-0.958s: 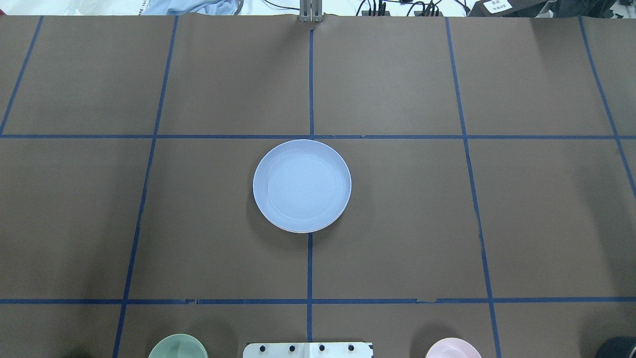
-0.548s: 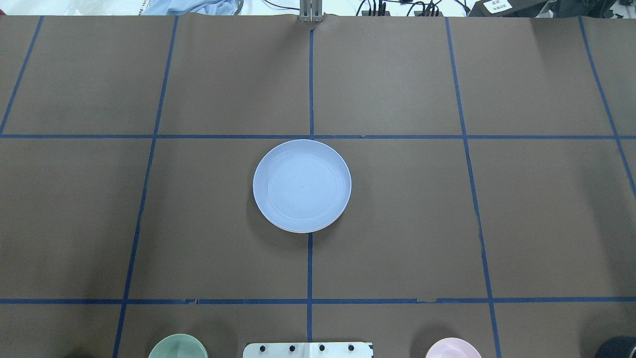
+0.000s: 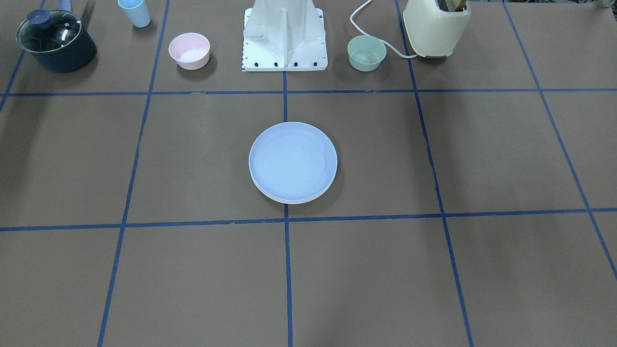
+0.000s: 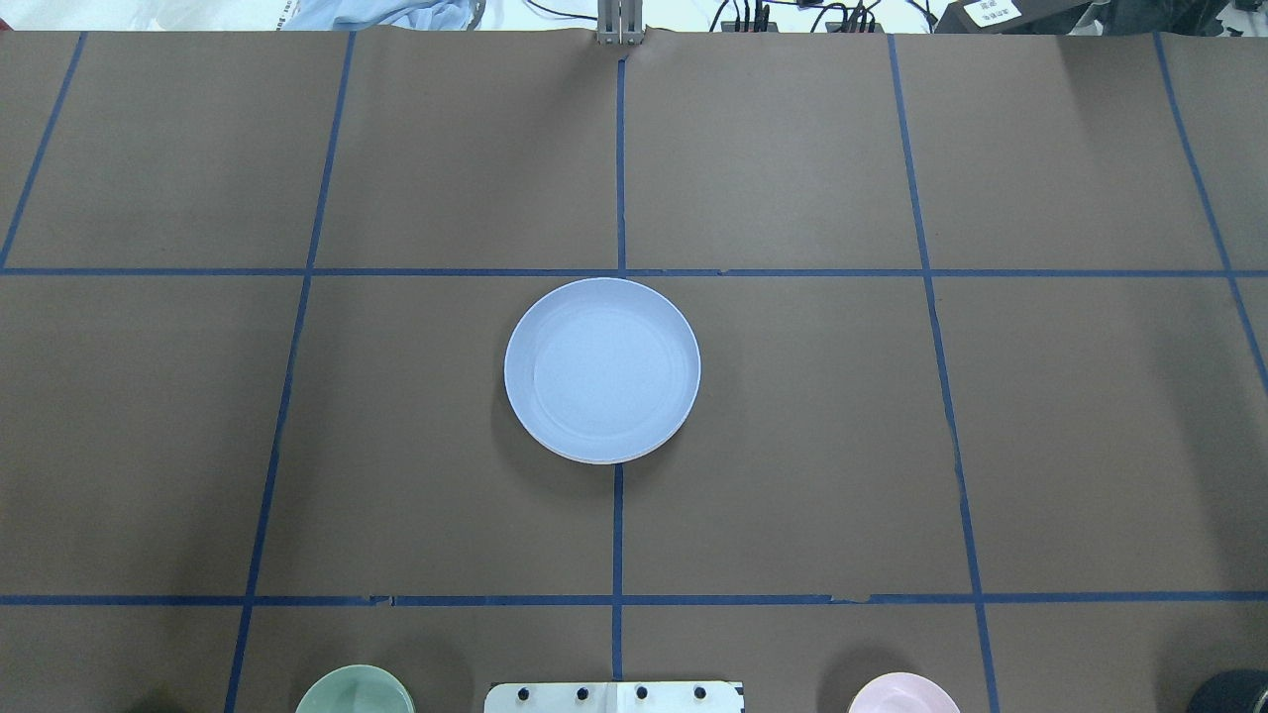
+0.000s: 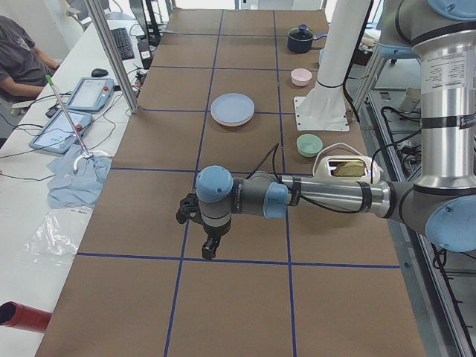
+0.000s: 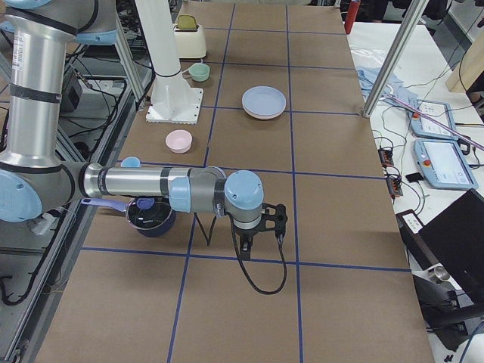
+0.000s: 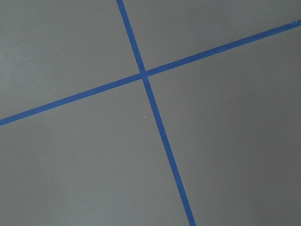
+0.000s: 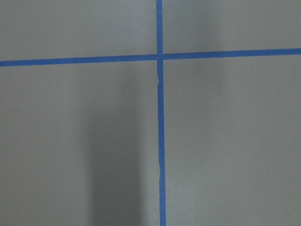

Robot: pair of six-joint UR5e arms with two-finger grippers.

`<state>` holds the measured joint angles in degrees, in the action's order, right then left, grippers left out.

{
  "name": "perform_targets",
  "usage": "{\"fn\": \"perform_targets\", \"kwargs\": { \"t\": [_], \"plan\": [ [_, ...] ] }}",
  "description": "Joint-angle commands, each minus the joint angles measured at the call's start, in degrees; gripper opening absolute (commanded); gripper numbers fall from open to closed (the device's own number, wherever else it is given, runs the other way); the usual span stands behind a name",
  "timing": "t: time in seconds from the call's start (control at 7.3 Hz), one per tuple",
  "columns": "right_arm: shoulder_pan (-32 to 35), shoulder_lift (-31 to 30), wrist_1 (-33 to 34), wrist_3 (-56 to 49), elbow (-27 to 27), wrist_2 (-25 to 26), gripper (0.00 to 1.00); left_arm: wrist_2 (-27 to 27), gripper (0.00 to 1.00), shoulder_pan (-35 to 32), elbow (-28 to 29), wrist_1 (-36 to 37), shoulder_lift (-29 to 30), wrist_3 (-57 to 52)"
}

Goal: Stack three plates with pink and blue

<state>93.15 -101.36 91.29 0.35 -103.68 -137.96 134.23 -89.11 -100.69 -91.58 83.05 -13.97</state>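
Observation:
A pale blue plate (image 4: 601, 369) lies in the middle of the table on top of a stack. It also shows in the front view (image 3: 292, 161) and the side views (image 5: 232, 108) (image 6: 264, 101). Pale rims of plates beneath it peek out at its edge (image 3: 289, 199); their colours are hard to tell. My left gripper (image 5: 210, 251) hangs high over the table far from the stack, seen only in the left side view. My right gripper (image 6: 257, 240) hangs likewise at the other end. Both are open. Both wrist views show only bare table and blue tape.
Near the robot base (image 3: 284, 33) stand a small pink bowl (image 3: 189, 50), a mint-green bowl (image 3: 367, 53), a cream toaster (image 3: 436, 26), a dark pot with a glass lid (image 3: 55, 40) and a blue cup (image 3: 134, 12). An operator (image 5: 18, 63) sits beyond the far table edge.

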Motion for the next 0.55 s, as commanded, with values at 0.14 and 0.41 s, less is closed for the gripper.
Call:
{"fn": "perform_targets", "kwargs": {
  "t": [0.14,0.41],
  "plan": [
    [0.1,0.0,-0.1,0.0,0.0,0.0,1.0,0.1,1.0,0.0,0.1,0.0,-0.1,0.0],
    [0.3,0.1,-0.1,-0.1,-0.2,0.0,1.0,0.1,1.0,-0.1,0.1,0.0,-0.1,0.0]
  ]
}}
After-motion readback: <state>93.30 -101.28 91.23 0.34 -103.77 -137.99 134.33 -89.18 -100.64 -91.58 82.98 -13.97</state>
